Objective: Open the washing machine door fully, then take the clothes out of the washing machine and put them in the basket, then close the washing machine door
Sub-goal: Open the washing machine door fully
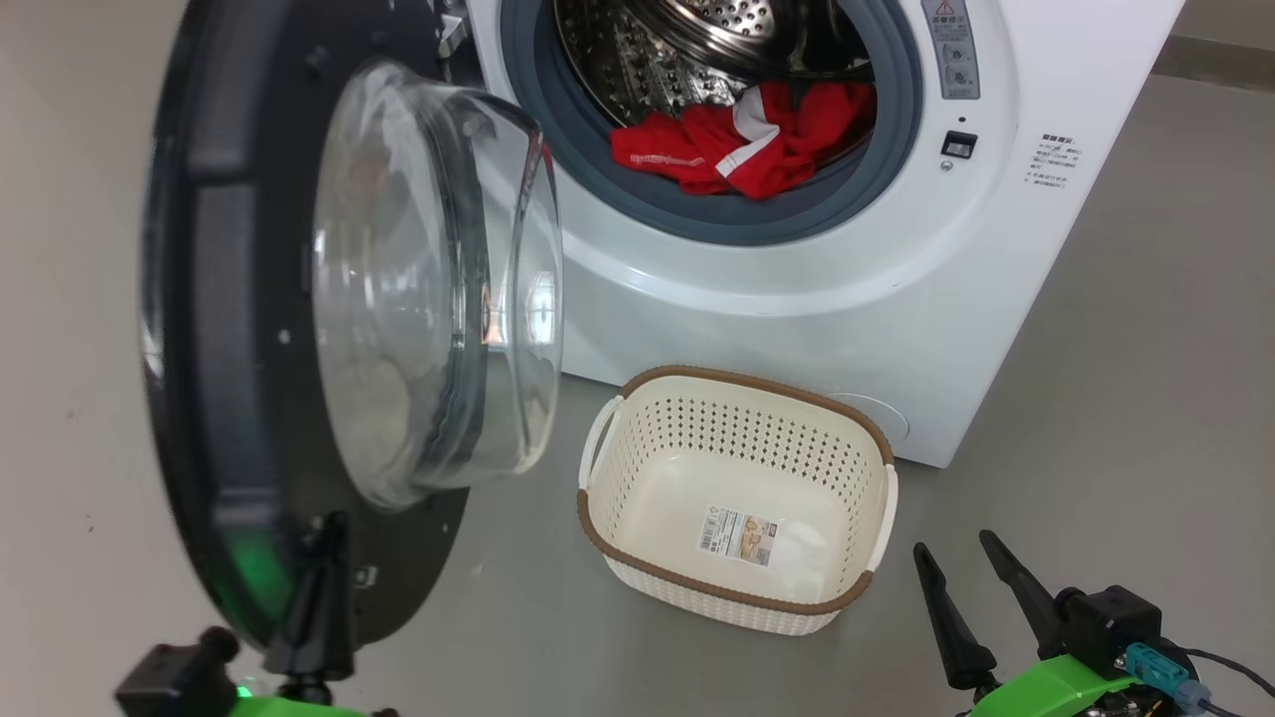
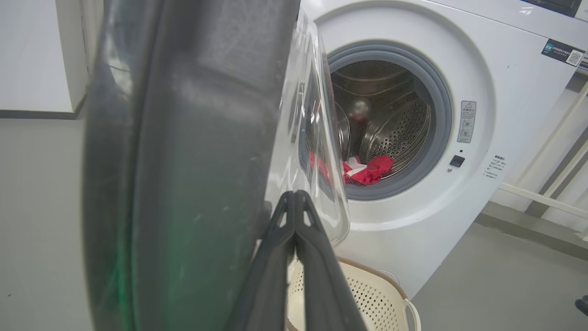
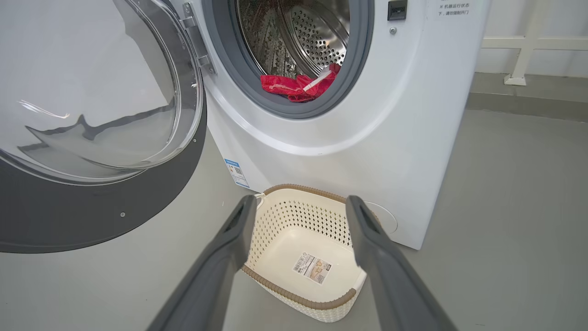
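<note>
I am holding my clenched left claw point(image 1: 332, 523) against the round glossy-black-rimmed glass door point(image 1: 199, 299), right claw point(image 1: 951, 546) released by the cream perforated plastic basket point(image 1: 739, 379), red fabric garment point(image 1: 797, 139) lying in the steel drum point(image 1: 647, 50): tips could be slipping off the slick rim.

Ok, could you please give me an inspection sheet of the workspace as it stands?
Surface: plain grey floor.
Job's things: door open wide; red clothes lying in the washer's opening; basket empty, on the floor before the washer.
Clutter: nothing seen.
End effectors: left end effector shut, by the door's lower rim; right end effector open, empty, beside the basket.
Cables: black cable behind the right end effector.
Surroundings: white rail beyond the washer.
</note>
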Motion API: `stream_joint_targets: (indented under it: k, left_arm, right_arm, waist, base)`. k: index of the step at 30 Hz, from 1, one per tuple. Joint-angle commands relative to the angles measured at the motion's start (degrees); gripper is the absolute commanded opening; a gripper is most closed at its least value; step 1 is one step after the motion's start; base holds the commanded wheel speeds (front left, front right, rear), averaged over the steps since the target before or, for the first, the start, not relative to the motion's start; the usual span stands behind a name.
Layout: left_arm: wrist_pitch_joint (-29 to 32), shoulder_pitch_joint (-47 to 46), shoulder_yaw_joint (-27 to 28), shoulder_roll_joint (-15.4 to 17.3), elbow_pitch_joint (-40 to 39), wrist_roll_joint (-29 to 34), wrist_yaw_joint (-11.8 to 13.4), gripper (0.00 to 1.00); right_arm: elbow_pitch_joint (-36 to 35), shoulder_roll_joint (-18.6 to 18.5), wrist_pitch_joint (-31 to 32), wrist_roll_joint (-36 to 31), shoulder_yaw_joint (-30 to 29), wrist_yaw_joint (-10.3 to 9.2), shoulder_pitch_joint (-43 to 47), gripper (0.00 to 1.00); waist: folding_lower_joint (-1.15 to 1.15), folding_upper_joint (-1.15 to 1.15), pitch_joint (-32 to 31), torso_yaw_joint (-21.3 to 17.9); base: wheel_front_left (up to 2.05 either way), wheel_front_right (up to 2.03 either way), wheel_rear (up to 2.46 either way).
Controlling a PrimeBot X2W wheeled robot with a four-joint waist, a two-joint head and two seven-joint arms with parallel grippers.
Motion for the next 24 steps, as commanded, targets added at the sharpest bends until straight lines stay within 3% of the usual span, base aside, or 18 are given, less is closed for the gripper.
stream_joint_targets:
  k: [1,11,24]
  left_arm:
    - [-0.29,-1.06,5.03,0.91,-1.27,0.88,0.26,0.00]
    - [-0.29,-5.01,12.94,2.12,1.24,2.86,-0.50,0.00]
    - [-0.29,-12.96,23.13,6.50,9.47,5.38,-1.29,0.00]
  right_arm:
    - [-1.48,-0.19,-0.53,-0.81,1.35,0.36,-1.30,1.00]
    - [-1.60,-0.57,-0.53,-1.16,1.42,0.36,-2.57,1.00]
    - [-1.90,-1.03,-0.53,-2.13,1.12,0.36,-4.45,1.00]
  waist:
    - [0.00,0.00,0.36,0.09]
    - [0.00,0.00,2.54,0.07]
    - [0.00,0.00,6.13,-0.98]
  base:
    - [0.00,0.00,0.00]
    - [0.00,0.00,0.00]
    - [0.00,0.00,0.00]
